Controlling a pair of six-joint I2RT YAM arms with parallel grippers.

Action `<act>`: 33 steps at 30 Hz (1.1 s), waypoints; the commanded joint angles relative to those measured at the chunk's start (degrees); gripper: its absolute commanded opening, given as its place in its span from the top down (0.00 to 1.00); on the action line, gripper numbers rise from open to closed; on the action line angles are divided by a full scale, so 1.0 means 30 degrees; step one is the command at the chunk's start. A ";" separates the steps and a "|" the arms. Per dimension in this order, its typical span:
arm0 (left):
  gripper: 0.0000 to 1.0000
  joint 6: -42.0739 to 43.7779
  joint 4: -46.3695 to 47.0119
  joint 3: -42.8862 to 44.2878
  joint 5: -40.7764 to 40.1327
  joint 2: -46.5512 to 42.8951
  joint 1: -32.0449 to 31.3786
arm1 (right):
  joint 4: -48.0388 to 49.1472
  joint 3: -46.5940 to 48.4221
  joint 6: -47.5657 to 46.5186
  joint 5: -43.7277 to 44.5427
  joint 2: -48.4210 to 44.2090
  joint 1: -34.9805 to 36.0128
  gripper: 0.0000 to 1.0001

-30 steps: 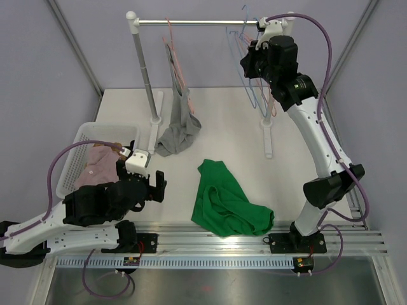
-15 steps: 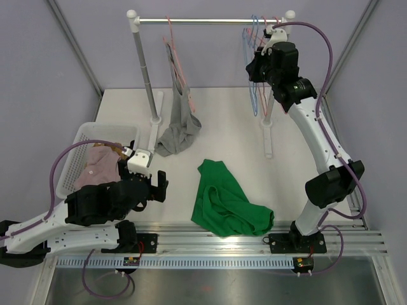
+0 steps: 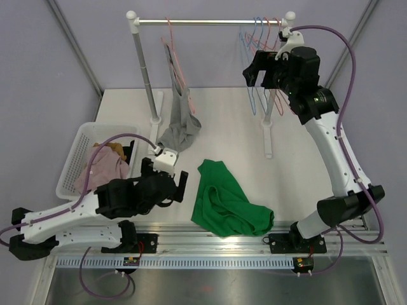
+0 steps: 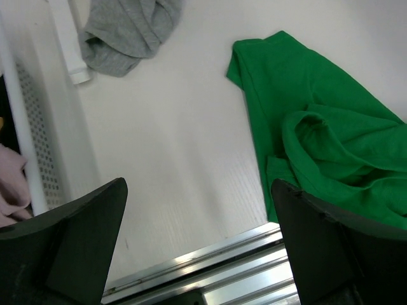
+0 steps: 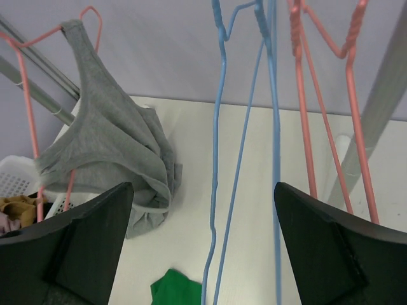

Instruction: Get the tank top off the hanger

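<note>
Tank top (image 4: pixel 127 28) cropped at top (left-wrist view)

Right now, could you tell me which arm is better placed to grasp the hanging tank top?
Probably the right: the right gripper is open up at the rail, facing the tank top; the left gripper is low.

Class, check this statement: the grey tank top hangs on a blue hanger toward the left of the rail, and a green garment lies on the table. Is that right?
Not quite. The grey tank top hangs on a pink hanger, not a blue one, as the right wrist view shows. The rest stands: it is toward the left of the rail, and the green garment lies on the table.
</note>
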 commanded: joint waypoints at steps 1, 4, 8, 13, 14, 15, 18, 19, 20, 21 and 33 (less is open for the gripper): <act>0.01 0.0593 0.3926 0.0447 0.1610 0.1621 -0.0168 | -0.0857 -0.0012 -0.0190 -0.0119 -0.2858 -0.0073 0.00; 0.01 0.0771 0.6272 0.0593 0.2928 0.3641 -0.0314 | -0.2233 -0.0304 -0.0540 -0.0234 -0.4469 -0.0073 0.00; 0.01 0.0304 0.8030 0.1354 0.4219 0.6921 -0.0810 | -0.4167 -0.1967 -0.0105 -0.0500 -0.7537 -0.0073 0.01; 0.01 0.0155 0.9612 0.2380 0.5975 1.1194 -0.1603 | -0.4465 -0.5981 0.1564 -0.1870 -1.2257 -0.0073 0.01; 0.01 0.0127 0.9791 0.2497 0.6414 1.1872 -0.1691 | -0.4231 -0.7409 0.1800 -0.2224 -1.3803 -0.0044 0.01; 0.01 0.0040 0.9909 0.2614 0.7056 1.2401 -0.1779 | -0.3939 -0.8033 0.2266 -0.2576 -1.4573 -0.0073 0.00; 0.01 -0.0223 1.0349 0.2936 0.7618 1.4452 -0.2130 | -0.4170 -0.9472 0.2592 -0.3573 -1.6627 -0.0044 0.01; 0.01 -0.0341 1.0552 0.2966 0.7648 1.4950 -0.2160 | -0.4258 -0.9707 0.2622 -0.4213 -1.6979 -0.0073 0.01; 0.01 -0.0400 1.0728 0.2967 0.7678 1.5854 -0.2160 | -0.4345 -0.9999 0.2623 -0.4655 -1.7592 -0.0073 0.01; 0.01 -0.0575 1.0846 0.2967 0.7765 1.6385 -0.2160 | -0.4404 -1.0147 0.2623 -0.5123 -1.7859 -0.0073 0.00; 0.98 -0.2214 1.1465 0.2412 0.7859 1.9382 -0.2160 | -0.4756 -1.0324 0.2330 -0.6652 -2.0087 -0.0044 0.01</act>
